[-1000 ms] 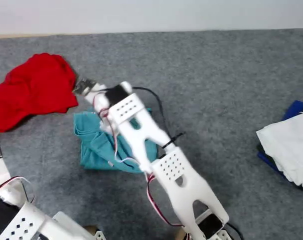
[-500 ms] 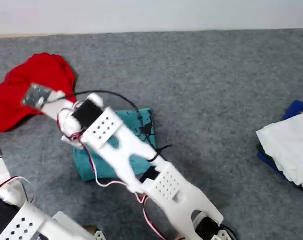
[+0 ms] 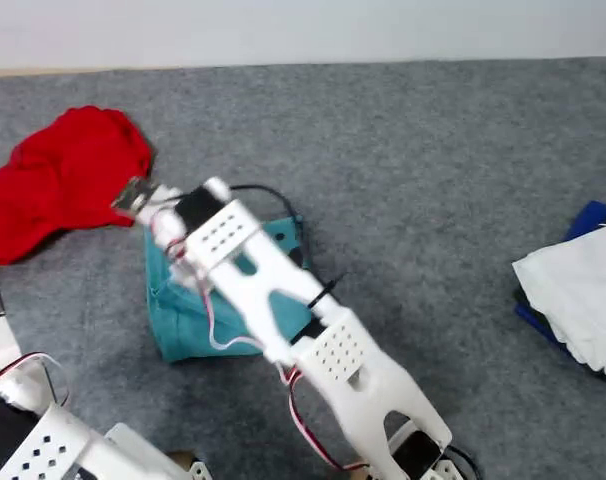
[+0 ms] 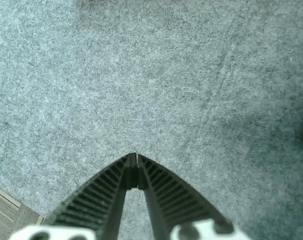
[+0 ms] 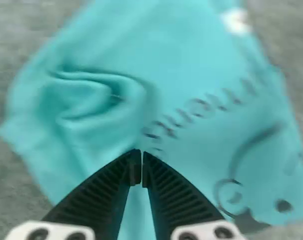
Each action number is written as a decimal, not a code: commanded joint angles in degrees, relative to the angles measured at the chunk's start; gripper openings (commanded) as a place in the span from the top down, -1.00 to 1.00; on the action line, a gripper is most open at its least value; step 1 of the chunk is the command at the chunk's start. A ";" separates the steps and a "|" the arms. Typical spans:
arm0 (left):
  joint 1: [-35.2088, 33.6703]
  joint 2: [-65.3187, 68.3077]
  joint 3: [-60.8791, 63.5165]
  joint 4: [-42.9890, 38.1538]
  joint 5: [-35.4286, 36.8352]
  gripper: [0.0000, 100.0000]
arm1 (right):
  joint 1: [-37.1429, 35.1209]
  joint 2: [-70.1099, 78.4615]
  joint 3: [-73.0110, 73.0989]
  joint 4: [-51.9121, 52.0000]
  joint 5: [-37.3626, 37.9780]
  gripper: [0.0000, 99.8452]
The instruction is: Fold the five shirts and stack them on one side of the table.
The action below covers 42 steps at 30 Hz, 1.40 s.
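Grey felt tabletop [image 3: 433,150] (evenly lit) meets a pale, perhaps white, wall [image 3: 303,30].

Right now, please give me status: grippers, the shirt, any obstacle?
Left gripper shut, over grey table. Right gripper shut, above teal shirt, roughly folded. Red shirt crumpled close beside it.

The teal shirt [image 5: 181,65] and red shirt [image 3: 63,180] are soft matt cloth, the table cover [image 4: 141,75] rough grey felt-like fabric, the arm [image 3: 283,290] smooth white plastic with perforated panels.
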<state>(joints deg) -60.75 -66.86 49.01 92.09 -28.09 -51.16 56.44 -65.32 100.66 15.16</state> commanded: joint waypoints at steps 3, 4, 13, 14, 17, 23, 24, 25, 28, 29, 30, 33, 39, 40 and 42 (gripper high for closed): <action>-0.26 -0.70 -2.15 0.18 0.53 0.99 | -9.27 -6.64 -0.09 2.42 -0.53 0.98; -0.26 -0.70 -2.68 0.18 0.53 0.99 | -10.51 -8.13 0.62 2.42 -0.53 0.98; -0.26 -0.70 -3.65 0.18 0.53 0.99 | -6.64 -22.02 10.46 2.15 -0.26 0.98; -0.26 -0.70 -3.65 0.18 0.53 0.99 | -4.62 -21.93 10.55 2.15 -0.26 0.98; -0.26 -0.70 -3.65 0.18 0.53 0.99 | 1.54 -19.03 10.64 2.15 -0.26 0.98; -0.26 -0.70 -3.56 0.44 0.53 0.99 | 2.15 -10.59 10.64 2.33 -0.62 0.98; -0.26 -0.70 -3.65 1.05 0.53 0.99 | 0.75 -10.07 10.73 2.33 -0.62 0.98; -0.26 -0.70 -3.65 1.41 0.53 0.99 | -0.75 -9.71 10.73 2.33 -0.62 0.98; -0.35 -0.70 -3.65 1.93 0.53 0.99 | -5.49 -9.80 12.40 2.33 -0.62 0.98; -0.35 -0.70 -3.74 1.93 0.53 0.99 | -6.90 -9.80 13.01 2.33 -0.62 0.98; -0.35 -0.70 -3.74 1.93 0.53 0.99 | -8.04 -9.71 14.07 2.33 -0.62 0.98; -0.35 -0.70 -3.74 2.20 0.53 0.99 | -10.24 -9.71 16.53 2.15 -0.62 0.98; -0.35 -0.70 -3.65 2.20 0.53 0.99 | -8.92 -11.91 15.91 2.15 -0.53 0.98; -0.35 -0.70 -3.65 2.20 0.53 0.99 | -8.13 -12.97 15.65 2.15 -0.53 0.98; -0.35 -0.70 -3.65 2.20 0.53 0.99 | -6.81 -15.96 15.65 2.15 -0.35 0.98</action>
<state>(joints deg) -60.75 -66.86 47.34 93.67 -28.09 -60.31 46.95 -48.18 100.66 15.16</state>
